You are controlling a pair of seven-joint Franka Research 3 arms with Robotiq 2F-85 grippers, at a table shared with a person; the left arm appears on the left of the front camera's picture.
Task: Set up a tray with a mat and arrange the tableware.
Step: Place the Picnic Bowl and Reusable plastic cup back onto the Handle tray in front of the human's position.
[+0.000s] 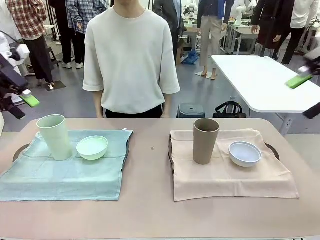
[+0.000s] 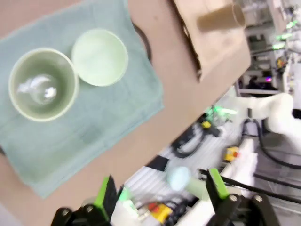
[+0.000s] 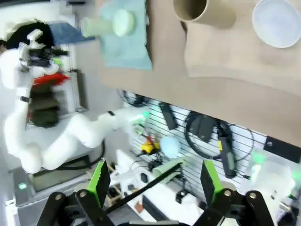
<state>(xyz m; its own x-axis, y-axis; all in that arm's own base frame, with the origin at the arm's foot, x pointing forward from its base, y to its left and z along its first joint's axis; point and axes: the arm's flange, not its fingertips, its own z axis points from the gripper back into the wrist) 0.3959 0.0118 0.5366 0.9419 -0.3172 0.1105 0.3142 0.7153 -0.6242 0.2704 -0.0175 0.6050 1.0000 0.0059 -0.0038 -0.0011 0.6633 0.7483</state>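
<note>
From the front, the pale green cup (image 1: 54, 136) and mint bowl (image 1: 92, 147) sit on the teal mat (image 1: 60, 175), while the tan-brown cup (image 1: 205, 140) and bluish-white bowl (image 1: 244, 153) sit on the beige mat (image 1: 225, 172) to the teal mat's right; dark tray rims (image 1: 20, 150) peek from under both mats, so the arrangement looks finished. The left wrist view shows the left gripper (image 2: 160, 188) spread wide and empty off the table, beyond the teal mat. The right wrist view shows the right gripper (image 3: 153, 181) likewise wide and empty. Next probably only calls for staying clear.
</note>
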